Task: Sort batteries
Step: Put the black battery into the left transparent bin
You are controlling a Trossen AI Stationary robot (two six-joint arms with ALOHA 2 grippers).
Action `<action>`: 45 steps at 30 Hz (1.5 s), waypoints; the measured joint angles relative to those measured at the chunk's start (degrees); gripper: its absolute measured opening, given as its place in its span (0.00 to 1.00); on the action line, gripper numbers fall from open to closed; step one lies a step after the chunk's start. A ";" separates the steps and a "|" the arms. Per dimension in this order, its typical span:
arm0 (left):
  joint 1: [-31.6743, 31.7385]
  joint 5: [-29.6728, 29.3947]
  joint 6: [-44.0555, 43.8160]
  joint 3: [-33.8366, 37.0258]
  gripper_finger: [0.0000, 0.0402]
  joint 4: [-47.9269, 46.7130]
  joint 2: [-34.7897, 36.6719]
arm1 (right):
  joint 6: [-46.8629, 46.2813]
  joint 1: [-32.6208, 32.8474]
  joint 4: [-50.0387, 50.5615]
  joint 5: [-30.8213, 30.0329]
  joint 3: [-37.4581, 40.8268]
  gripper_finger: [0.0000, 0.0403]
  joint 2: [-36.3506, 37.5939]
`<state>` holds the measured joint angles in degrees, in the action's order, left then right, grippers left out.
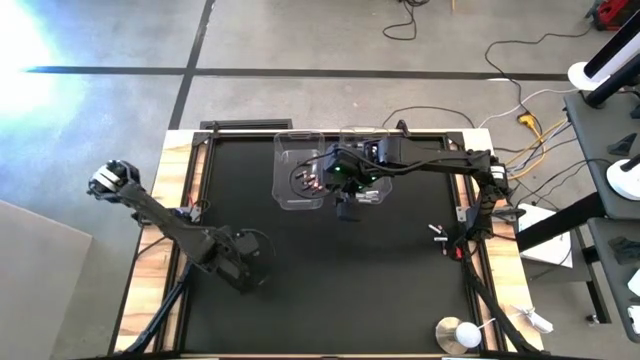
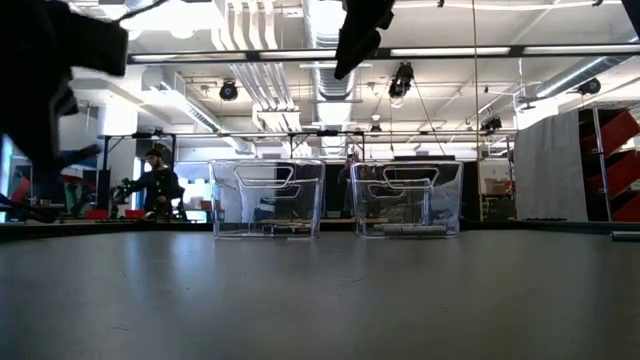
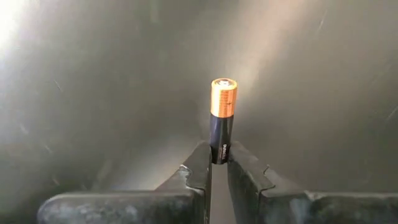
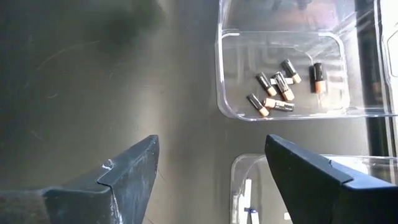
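A black table (image 1: 330, 270) is being occupied by two clear tubs (image 1: 300, 170) toward twelve o'clock and loose batteries (image 1: 438, 233) near three o'clock.

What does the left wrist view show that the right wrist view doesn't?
Only the left wrist view shows the left hand shut on a single black-and-copper battery, which points out from the fingertips over the dark mat.

Only the right wrist view shows the right hand open and empty, a clear tub holding a cluster of dark, copper-ended batteries, and the corner of a second tub with something pale inside.

Both show their own dark fingers against the same black table surface.
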<state>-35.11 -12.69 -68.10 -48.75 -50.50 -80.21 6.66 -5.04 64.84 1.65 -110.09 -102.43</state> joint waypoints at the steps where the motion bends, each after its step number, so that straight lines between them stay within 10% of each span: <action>1: 0.23 -1.44 0.98 0.00 0.05 -0.09 1.36 | -0.02 0.02 -0.04 0.00 -0.16 0.71 0.00; 13: 14.99 -6.27 18.47 -0.09 0.04 6.69 14.83 | -0.12 -0.22 3.84 -0.20 -8.09 0.70 1.75; 22: 35.48 3.20 36.68 -4.38 0.04 17.63 15.95 | -2.19 -0.66 4.24 -0.33 -11.27 0.72 4.46; 45: 62.59 12.97 63.20 -33.52 0.04 -2.43 -23.02 | -3.28 -1.88 16.27 -0.10 -10.52 0.74 8.55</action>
<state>27.48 0.28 -4.91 -82.27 -52.93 -103.23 3.38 -6.92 81.11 1.55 -120.62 -93.88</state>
